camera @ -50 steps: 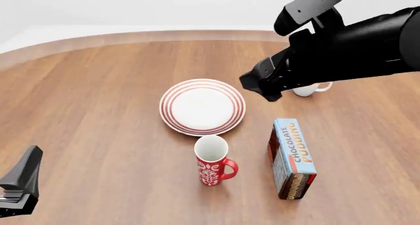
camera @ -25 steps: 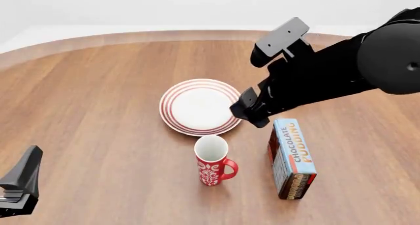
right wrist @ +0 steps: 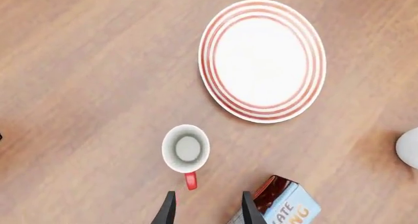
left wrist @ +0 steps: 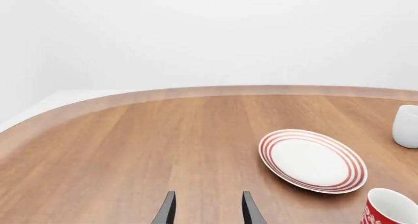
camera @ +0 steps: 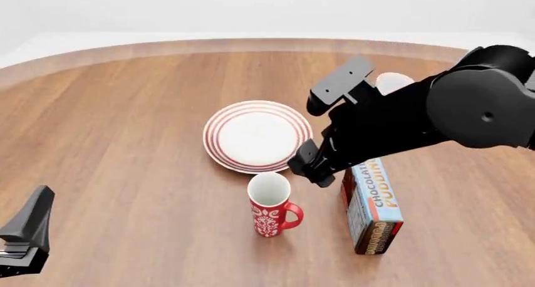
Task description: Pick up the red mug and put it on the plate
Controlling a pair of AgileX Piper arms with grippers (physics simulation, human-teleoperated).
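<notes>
The red mug (camera: 269, 207) stands upright near the table's front, handle to the right, just in front of the red-ringed white plate (camera: 257, 135). My right gripper (camera: 307, 166) hovers above the table to the mug's right and a little behind it, between mug and box. In the right wrist view its fingers (right wrist: 168, 212) are apart and empty, with the mug (right wrist: 186, 149) and plate (right wrist: 263, 60) below. My left gripper (camera: 27, 232) is low at the front left. In the left wrist view it (left wrist: 207, 214) is open and empty, with the plate (left wrist: 312, 160) and the mug's rim (left wrist: 390, 209) off to one side.
A chocolate pudding box (camera: 374, 202) stands to the right of the red mug, close under my right arm. A plain white mug (camera: 393, 81) at the back right is mostly hidden behind that arm. The round wooden table's far edge (camera: 250, 44) curves behind.
My right arm has swung down and toward the front left, from above the white mug to beside the red mug, now covering most of the white mug. The left arm has not moved.
</notes>
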